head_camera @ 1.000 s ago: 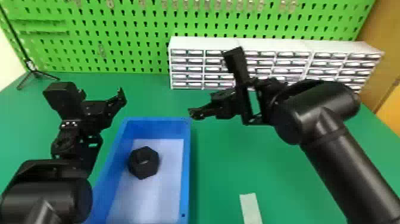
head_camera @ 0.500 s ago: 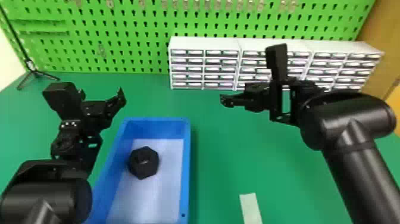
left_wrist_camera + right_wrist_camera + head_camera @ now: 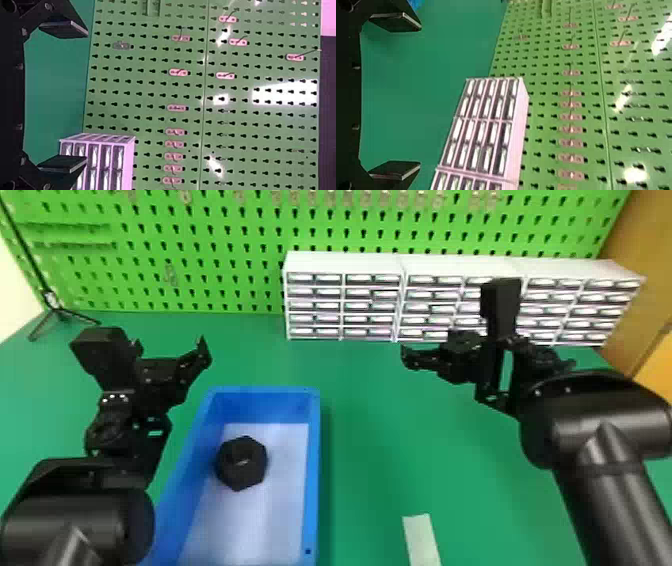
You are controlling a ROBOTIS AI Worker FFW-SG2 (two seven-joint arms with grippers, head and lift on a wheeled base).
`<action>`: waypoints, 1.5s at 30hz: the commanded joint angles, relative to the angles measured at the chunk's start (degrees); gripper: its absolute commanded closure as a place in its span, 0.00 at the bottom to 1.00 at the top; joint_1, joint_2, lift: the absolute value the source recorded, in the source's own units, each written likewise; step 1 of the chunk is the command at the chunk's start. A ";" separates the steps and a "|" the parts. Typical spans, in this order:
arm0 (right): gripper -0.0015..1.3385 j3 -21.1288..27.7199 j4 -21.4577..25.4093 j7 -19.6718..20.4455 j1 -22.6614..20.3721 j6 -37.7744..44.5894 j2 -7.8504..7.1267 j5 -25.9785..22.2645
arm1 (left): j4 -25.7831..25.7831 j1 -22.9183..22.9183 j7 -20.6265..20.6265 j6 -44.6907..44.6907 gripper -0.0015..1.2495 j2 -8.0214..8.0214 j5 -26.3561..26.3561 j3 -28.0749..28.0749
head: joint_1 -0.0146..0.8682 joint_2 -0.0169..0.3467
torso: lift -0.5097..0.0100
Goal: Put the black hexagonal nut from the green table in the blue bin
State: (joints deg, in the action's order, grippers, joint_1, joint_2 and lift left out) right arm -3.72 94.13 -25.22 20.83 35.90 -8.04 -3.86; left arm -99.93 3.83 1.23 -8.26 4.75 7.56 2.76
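The black hexagonal nut (image 3: 242, 463) lies inside the blue bin (image 3: 313, 470), on its pale floor toward the left wall. Right of the bin, over the green table (image 3: 370, 430), my right gripper (image 3: 407, 357) is held up with nothing between its fingers. My left gripper (image 3: 202, 350) is parked above the table beyond the bin's left side. Seen from the wrists, the left gripper (image 3: 85, 97) has its two fingers wide apart around nothing, and the right gripper (image 3: 419, 97) likewise stands open.
White drawer cabinets (image 3: 345, 297) line the back of the table in front of a green pegboard (image 3: 240, 230). A pale strip (image 3: 421, 540) lies right of the bin near the front. A small black tripod (image 3: 59, 310) stands at the back left.
My right arm has moved to the right, from beside the bin's far right corner to farther out over the table. The left arm and the nut have kept their places.
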 commanded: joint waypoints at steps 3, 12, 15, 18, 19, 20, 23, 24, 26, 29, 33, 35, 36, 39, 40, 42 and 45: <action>0.07 1.96 0.53 3.51 -3.25 -4.87 1.09 -0.18 | 0.00 0.13 0.00 0.00 0.13 0.00 0.00 -0.12 | 0.79 0.12 | 0.80; 0.07 3.81 0.53 10.45 -8.35 -14.71 3.20 0.17 | 0.00 0.22 0.00 0.00 0.13 0.00 0.00 -0.47 | 0.79 0.12 | 0.80; 0.07 5.30 0.35 11.77 -9.49 -16.91 4.08 0.79 | 0.00 0.22 0.09 0.00 0.13 -0.09 0.00 -0.65 | 0.79 0.12 | 0.80; 0.06 6.01 0.00 12.91 -10.37 -19.02 4.70 1.75 | 0.09 0.04 0.09 0.00 0.13 -0.09 0.00 -0.74 | 0.79 0.12 | 0.80; 0.06 6.36 -0.09 13.17 -10.54 -19.81 4.87 1.93 | 0.09 0.04 0.09 0.00 0.13 -0.09 0.09 -0.74 | 0.79 0.12 | 0.80; 0.06 6.53 -0.35 13.35 -10.81 -20.87 5.05 2.10 | 0.09 0.04 0.09 0.00 0.13 -0.09 0.09 -0.82 | 0.79 0.12 | 0.80; 0.06 6.53 -0.97 14.23 -11.25 -22.45 5.22 2.10 | 0.09 -0.05 0.09 0.00 0.13 -0.09 0.00 -0.82 | 0.79 0.12 | 0.80; 0.07 6.53 -1.14 14.41 -11.33 -22.71 5.22 1.84 | 0.09 -0.05 0.18 0.00 0.13 -0.09 0.09 -0.82 | 0.79 0.12 | 0.80; 0.07 6.01 -1.76 15.81 -11.95 -25.61 5.22 1.49 | 0.09 -0.13 0.26 0.00 0.13 -0.09 0.00 -0.82 | 0.79 0.12 | 0.80; 0.07 5.48 -2.37 17.04 -12.39 -27.72 5.40 0.61 | 0.09 -0.31 0.26 0.00 0.13 -0.09 0.18 -0.82 | 0.79 0.12 | 0.80; 0.07 4.86 -2.99 18.54 -12.92 -30.18 5.40 -0.09 | 0.09 -0.49 0.44 0.09 0.13 -0.09 0.18 -0.91 | 0.79 0.12 | 0.80; 0.07 4.69 -3.08 18.62 -13.00 -30.89 5.31 -0.09 | 0.09 -0.57 0.62 0.17 0.13 -0.09 0.18 -1.00 | 0.79 0.12 | 0.80; 0.07 4.51 -3.34 18.80 -13.09 -31.68 5.31 -0.09 | 0.09 -0.66 0.70 0.44 0.13 -0.09 0.18 -1.00 | 0.79 0.12 | 0.80; 0.07 4.25 -3.87 19.15 -13.36 -32.73 5.22 0.00 | 1.23 -1.01 0.88 2.28 0.13 -0.09 0.44 -1.26 | 0.79 0.12 | 0.80; 0.07 4.25 -4.04 19.24 -13.44 -32.82 5.22 0.00 | 1.41 -1.01 0.97 2.28 0.13 -0.09 0.70 -1.26 | 0.79 0.12 | 0.80; 0.07 4.16 -4.31 19.33 -13.62 -33.26 5.31 0.00 | 1.67 -1.19 1.14 2.28 0.13 -0.09 0.53 -1.44 | 0.79 0.12 | 0.80; 0.07 4.34 -4.75 19.50 -13.88 -33.87 5.49 0.00 | 1.85 -1.45 1.14 2.37 0.13 -0.09 0.62 -1.70 | 0.79 0.12 | 0.80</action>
State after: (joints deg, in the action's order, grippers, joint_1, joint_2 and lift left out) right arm 0.53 89.94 -5.83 7.28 2.78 -2.73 -3.88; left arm -98.46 2.70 2.35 -6.08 4.66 8.10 1.35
